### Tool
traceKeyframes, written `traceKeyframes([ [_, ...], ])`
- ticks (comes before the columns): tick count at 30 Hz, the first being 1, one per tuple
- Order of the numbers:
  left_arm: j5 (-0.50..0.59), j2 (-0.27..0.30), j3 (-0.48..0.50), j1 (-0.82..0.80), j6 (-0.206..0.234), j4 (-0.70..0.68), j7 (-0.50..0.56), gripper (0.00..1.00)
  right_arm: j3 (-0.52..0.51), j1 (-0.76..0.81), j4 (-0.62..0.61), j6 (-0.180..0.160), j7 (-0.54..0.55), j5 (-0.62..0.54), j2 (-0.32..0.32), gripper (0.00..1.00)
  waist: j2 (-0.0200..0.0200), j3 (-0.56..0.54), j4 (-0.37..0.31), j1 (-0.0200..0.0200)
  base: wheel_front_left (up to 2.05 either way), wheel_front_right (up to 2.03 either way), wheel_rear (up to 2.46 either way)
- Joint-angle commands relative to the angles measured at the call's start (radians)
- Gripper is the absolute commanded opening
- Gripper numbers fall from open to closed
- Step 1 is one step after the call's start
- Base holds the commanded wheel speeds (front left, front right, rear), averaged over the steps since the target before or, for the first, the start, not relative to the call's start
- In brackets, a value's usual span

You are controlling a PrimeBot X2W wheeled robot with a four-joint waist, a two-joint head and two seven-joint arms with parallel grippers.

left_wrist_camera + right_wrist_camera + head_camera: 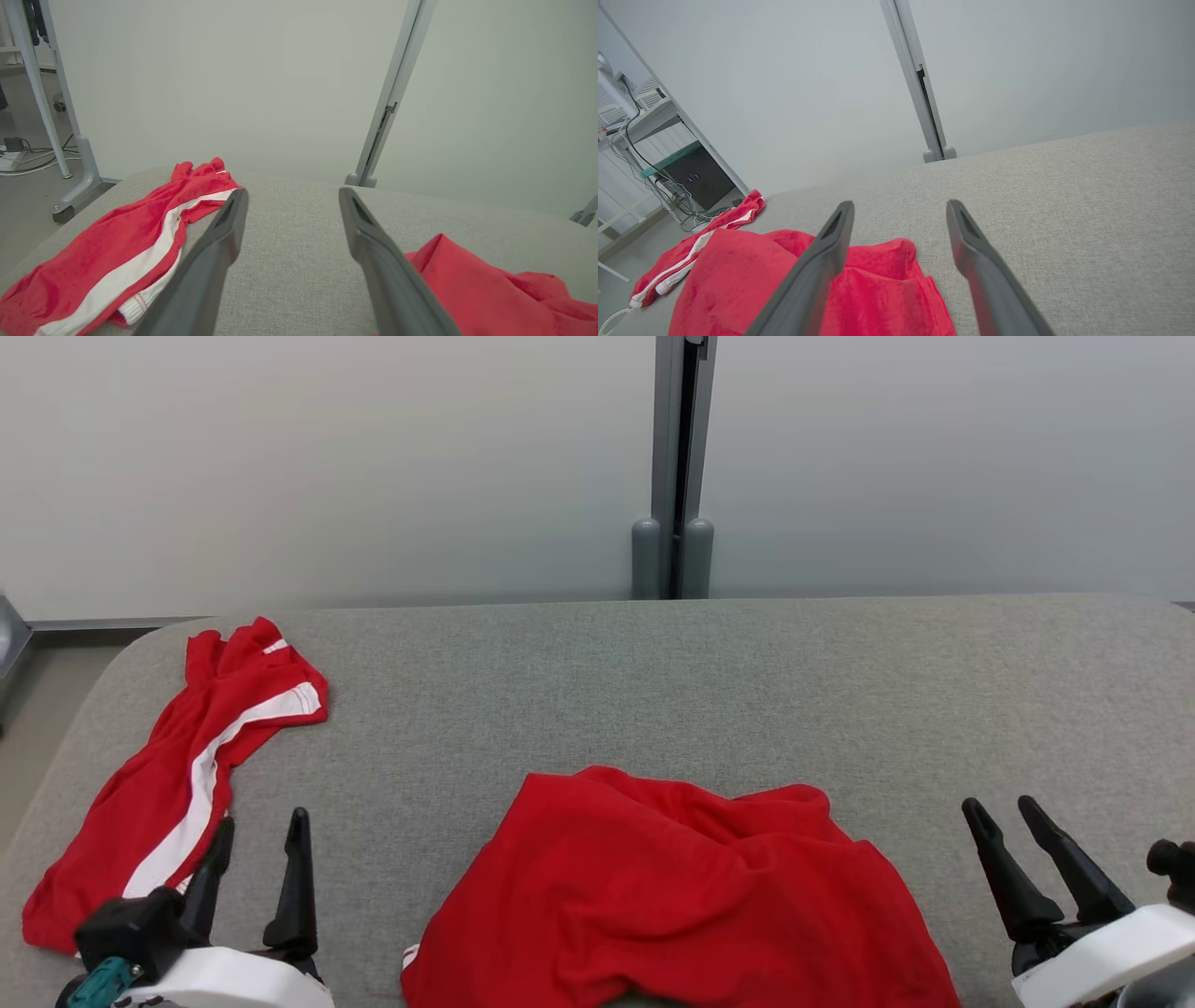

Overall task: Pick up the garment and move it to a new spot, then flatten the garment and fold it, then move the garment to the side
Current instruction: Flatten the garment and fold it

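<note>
Crumpled at the near edge of our grey padded table (747, 691) lies the plain red garment (672, 887), between our two grippers and touching neither. Our left gripper (261, 821) hovers with fingers apart, just beside a striped red garment (177, 784) at the table's left end — our right gripper (999, 805) likewise has its fingers spread, holding nothing.

Before me, a grey fabric-covered table (709, 672) bears a crumpled red garment (672, 887) and, well apart, white-striped red shorts (187, 765).
</note>
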Motion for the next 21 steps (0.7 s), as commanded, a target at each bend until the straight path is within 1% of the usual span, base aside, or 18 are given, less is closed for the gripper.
traceKeyframes([
  [1,-0.003,0.002,-0.009,0.014,0.006,-0.013,0.017,1.0,-0.039,0.023,0.0,0.001,-0.025,-0.038,0.035,1.0,0.0,0.001,0.01,0.0,0.0,0.0,0.0],
  [2,-0.007,0.001,-0.015,0.019,0.005,-0.017,0.026,1.0,-0.062,0.031,0.003,0.001,-0.032,-0.059,0.054,1.0,0.0,0.002,0.013,0.0,0.0,0.0,0.0],
  [3,-0.007,0.001,-0.015,0.019,0.005,-0.017,0.026,1.0,-0.062,0.031,0.003,0.001,-0.032,-0.059,0.054,1.0,0.0,0.002,0.013,0.0,0.0,0.0,0.0],
  [4,-0.011,-0.002,-0.021,0.022,0.003,-0.018,0.036,1.0,-0.08,0.039,0.005,0.001,-0.039,-0.076,0.074,1.0,0.0,0.003,0.016,0.0,0.0,0.0,0.0],
  [8,-0.033,-0.009,-0.059,0.027,-0.018,-0.002,0.095,1.0,-0.135,0.06,-0.004,0.001,-0.048,-0.135,0.138,1.0,0.0,0.006,0.02,0.0,0.0,0.0,0.0],
  [14,-0.085,-0.004,-0.153,-0.005,-0.07,0.045,0.296,1.0,-0.175,0.065,-0.018,0.001,-0.026,-0.196,0.173,1.0,0.0,0.02,0.01,0.0,0.0,0.0,0.0],
  [15,-0.09,0.005,-0.173,-0.013,-0.082,0.058,0.337,1.0,-0.178,0.062,-0.02,0.0,-0.019,-0.202,0.175,1.0,0.0,0.022,0.005,0.0,0.0,0.0,0.0],
  [18,-0.106,0.01,-0.211,-0.043,-0.097,0.088,0.44,1.0,-0.186,0.053,-0.03,0.001,-0.001,-0.217,0.185,1.0,0.0,0.031,-0.016,0.0,0.0,0.0,0.0],
  [21,-0.113,0.015,-0.241,-0.075,-0.101,0.126,0.52,1.0,-0.191,0.047,-0.04,0.001,0.017,-0.23,0.194,1.0,0.0,0.048,-0.048,0.0,0.0,0.0,0.0],
])
